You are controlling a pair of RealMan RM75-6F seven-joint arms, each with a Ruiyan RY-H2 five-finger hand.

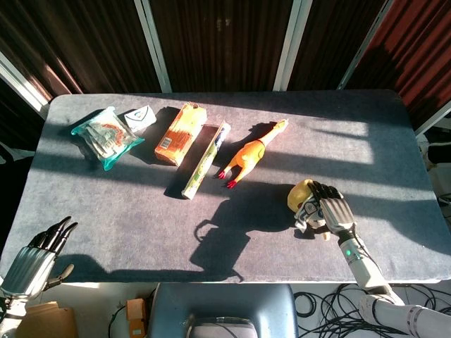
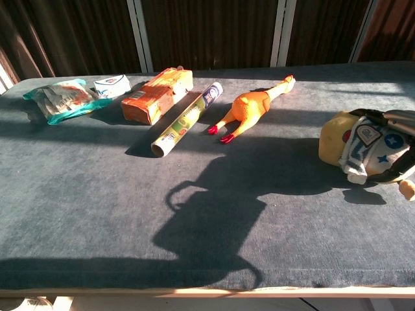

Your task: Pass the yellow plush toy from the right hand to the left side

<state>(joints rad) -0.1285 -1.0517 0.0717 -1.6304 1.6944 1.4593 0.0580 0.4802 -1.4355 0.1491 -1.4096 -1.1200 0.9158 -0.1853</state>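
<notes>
The yellow plush toy [image 1: 301, 199] [image 2: 347, 144], with a white and blue outfit, lies on the grey table [image 1: 141, 211] near its right front. My right hand [image 1: 332, 211] [image 2: 397, 139] reaches in from the right; its dark fingers wrap over the toy's body and grip it while the toy still rests on the table. My left hand [image 1: 39, 250] hovers at the table's front left corner with its fingers spread and nothing in it. The chest view does not show the left hand.
An orange rubber chicken [image 1: 250, 151] [image 2: 249, 107], a rolled tube [image 1: 206, 158] [image 2: 187, 120], an orange box [image 1: 181, 132] [image 2: 157, 95], a teal snack bag [image 1: 106, 137] [image 2: 61, 98] and a small white packet [image 1: 139, 116] [image 2: 111, 84] lie across the far left half.
</notes>
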